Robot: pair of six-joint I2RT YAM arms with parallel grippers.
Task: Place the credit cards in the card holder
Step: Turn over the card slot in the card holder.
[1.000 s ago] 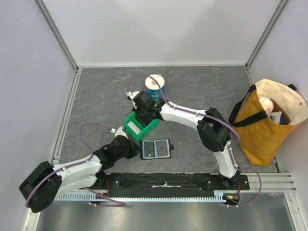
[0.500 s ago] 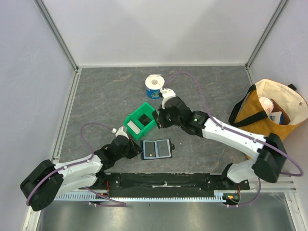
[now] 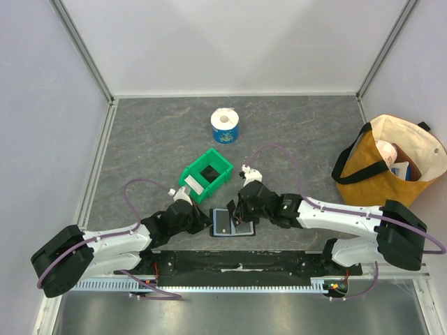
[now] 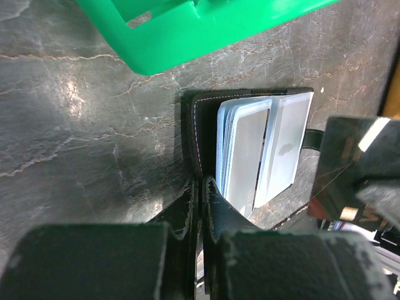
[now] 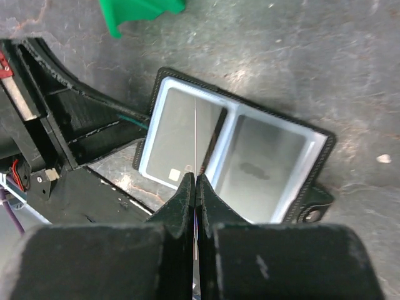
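Tabletop (image 3: 154,139) grey, walls (image 3: 230,49) white; left hand (image 4: 201,187) tight on card holder (image 5: 269,165), right hand (image 5: 195,181) tight on card (image 5: 195,137).

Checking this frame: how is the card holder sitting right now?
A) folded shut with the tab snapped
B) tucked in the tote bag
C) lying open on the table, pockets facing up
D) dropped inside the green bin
C: the card holder lies open on the table, bluish pockets up, the left end effector pinching its edge and the right end effector holding a credit card edge-on above it.
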